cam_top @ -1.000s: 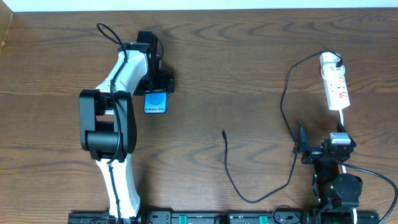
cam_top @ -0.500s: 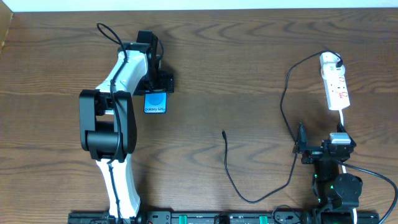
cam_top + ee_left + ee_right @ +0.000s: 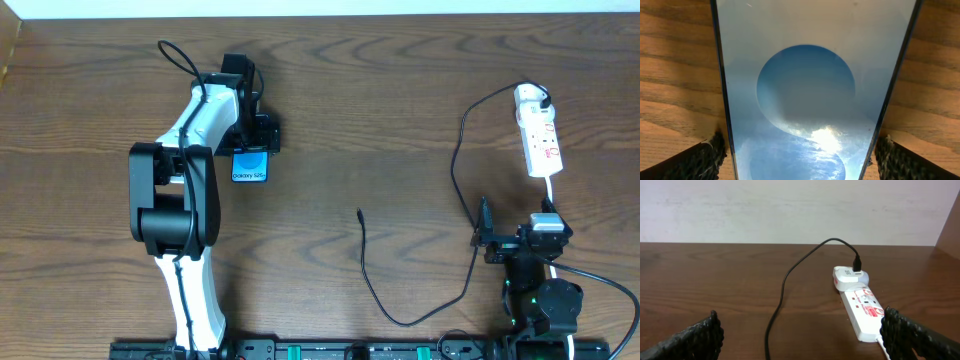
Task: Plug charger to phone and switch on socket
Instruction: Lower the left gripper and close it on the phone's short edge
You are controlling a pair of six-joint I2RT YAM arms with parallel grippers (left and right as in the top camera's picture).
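The phone [image 3: 250,166] lies flat on the table at the upper left, blue screen up. My left gripper [image 3: 252,147] hangs over its far end, open, one fingertip [image 3: 705,160] on each side of the phone [image 3: 805,90], and I see no squeeze on its edges. The charger cable [image 3: 455,150] runs from its white plug [image 3: 527,97] in the socket [image 3: 543,145] down to a loose connector tip [image 3: 360,213] at mid-table. My right gripper [image 3: 515,228] is open and empty near the front right. It faces the socket [image 3: 865,312] and the cable [image 3: 782,290].
The socket's white cord [image 3: 552,190] runs down toward the right arm's base. The black cable loops low near the front edge [image 3: 405,320]. A pale wall [image 3: 790,210] stands behind the table's far edge.
The left arm has shifted by a trifle over the phone. The phone, the cable and the right arm have not moved.
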